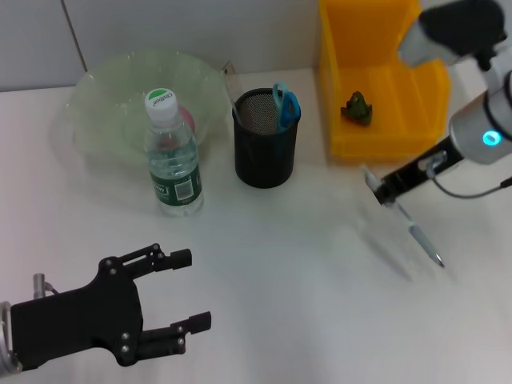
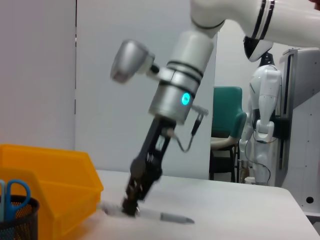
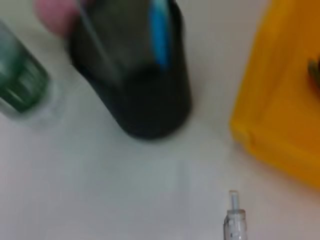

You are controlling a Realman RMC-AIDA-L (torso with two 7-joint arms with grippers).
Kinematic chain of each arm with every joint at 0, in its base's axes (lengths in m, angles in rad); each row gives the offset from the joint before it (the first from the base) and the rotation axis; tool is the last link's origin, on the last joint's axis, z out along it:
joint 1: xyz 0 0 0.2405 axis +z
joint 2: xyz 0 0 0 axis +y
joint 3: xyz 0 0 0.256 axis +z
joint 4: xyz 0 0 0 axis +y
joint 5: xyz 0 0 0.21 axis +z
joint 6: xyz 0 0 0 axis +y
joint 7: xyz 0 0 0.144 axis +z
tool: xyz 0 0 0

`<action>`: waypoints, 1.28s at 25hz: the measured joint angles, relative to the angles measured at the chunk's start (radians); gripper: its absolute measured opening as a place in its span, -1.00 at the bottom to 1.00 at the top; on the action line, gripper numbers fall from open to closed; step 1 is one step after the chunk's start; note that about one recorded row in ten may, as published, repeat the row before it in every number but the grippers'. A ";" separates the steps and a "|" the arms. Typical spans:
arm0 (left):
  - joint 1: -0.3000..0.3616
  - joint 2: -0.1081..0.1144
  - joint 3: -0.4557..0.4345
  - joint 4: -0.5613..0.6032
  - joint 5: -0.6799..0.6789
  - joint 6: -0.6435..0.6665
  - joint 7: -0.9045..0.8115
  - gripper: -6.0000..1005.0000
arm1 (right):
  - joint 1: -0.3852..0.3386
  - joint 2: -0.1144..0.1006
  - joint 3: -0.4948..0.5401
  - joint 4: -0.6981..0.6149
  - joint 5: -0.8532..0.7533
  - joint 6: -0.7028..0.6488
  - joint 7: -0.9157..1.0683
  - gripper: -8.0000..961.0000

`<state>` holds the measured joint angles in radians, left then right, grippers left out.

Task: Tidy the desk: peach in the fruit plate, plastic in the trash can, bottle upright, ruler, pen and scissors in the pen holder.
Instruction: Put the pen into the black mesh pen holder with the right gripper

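We see a smooth white tabletop (image 1: 304,288) carrying one of each thing. Toward its far left corner sits a translucent pale green plate (image 1: 104,96), round and bowl-like, with a pink peach (image 1: 186,118) inside it, mostly hidden behind the bottle (image 1: 171,156). That bottle is clear ribbed plastic with a green label and a white cap, standing upright just in front of the plate. Near the middle of the far edge stands the holder (image 1: 266,144), a black mesh cylinder; blue scissors (image 1: 285,104) handles poke out of it, and a thin pale strip leaning from its rim may be the ruler (image 1: 231,84), though we cannot be sure. At the far right corner is a glossy yellow plastic bin (image 1: 376,88), boxy and open-fronted, its top cut off by the picture edge, with one crumpled green scrap (image 1: 358,108) inside. The right gripper (image 1: 384,190) is a slim dark tool angled down in front of the bin, its jaws closed narrow on one end of a slender clear-and-grey pen (image 1: 420,238), whose other end slants toward the tabletop's right edge; the right wrist view shows only the pen's push-button end. The left gripper (image 1: 186,290), black and blocky, hovers at the near left corner with two fingers spread wide, holding nothing.
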<state>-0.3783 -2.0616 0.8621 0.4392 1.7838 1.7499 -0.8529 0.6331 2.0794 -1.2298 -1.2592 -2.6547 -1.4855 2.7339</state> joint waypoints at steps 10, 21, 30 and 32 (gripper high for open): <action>-0.001 0.001 0.000 0.002 0.000 0.002 0.000 0.59 | -0.173 0.003 -0.006 -0.485 0.248 0.122 -0.095 -0.67; -0.011 0.001 0.000 0.003 0.000 0.003 -0.017 0.59 | -0.285 0.007 -0.184 -0.334 0.673 0.596 -0.586 -0.63; -0.016 0.003 0.000 0.013 -0.001 0.009 -0.046 0.59 | -0.283 0.007 -0.375 -0.089 0.983 0.904 -1.066 -0.59; -0.016 0.003 0.000 0.013 -0.001 0.012 -0.051 0.59 | -0.273 0.007 -0.416 -0.035 1.107 0.943 -1.213 -0.59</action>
<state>-0.3942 -2.0589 0.8621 0.4524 1.7828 1.7617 -0.9036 0.3603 2.0868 -1.6455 -1.2939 -1.5480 -0.5425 1.5210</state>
